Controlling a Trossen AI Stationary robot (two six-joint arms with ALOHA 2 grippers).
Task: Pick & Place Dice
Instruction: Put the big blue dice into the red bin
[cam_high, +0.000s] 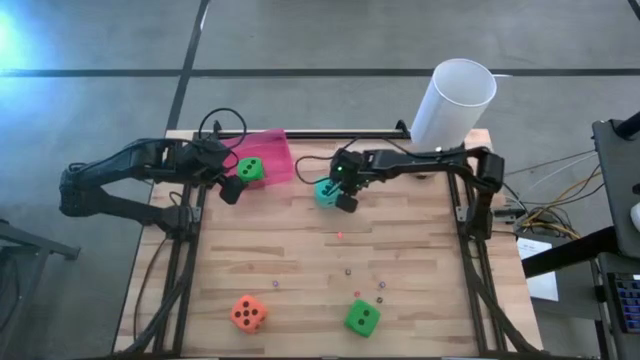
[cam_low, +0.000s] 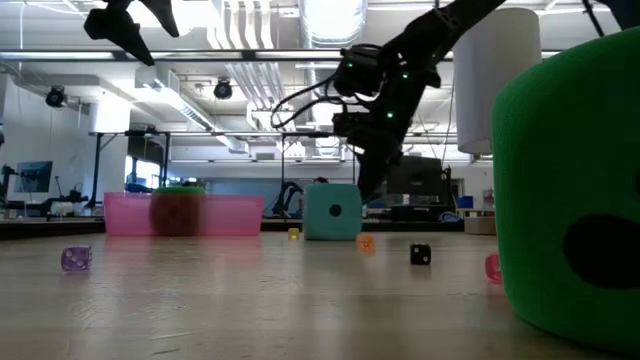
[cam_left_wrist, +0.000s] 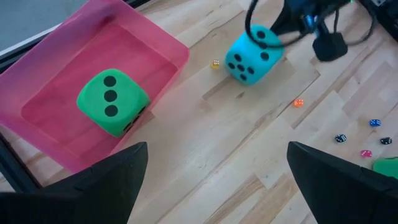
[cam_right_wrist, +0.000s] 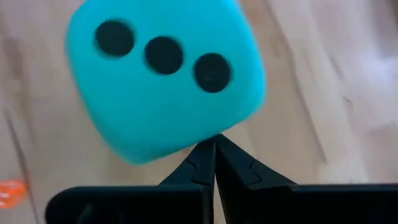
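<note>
nudging teal die, right gripper

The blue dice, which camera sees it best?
The right wrist view: the teal dice fills it, three pips clear, just past the shut right claw. The left wrist view shows it small, partly behind the arm. The high view mostly hides it under the claw; the low view shows one side.

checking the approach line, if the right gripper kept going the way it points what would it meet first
The teal die. It sits right ahead of the right gripper, whose jaws are shut and seem nearly touching its edge; how small the gap is cannot be told. Beyond it lies bare table.
</note>
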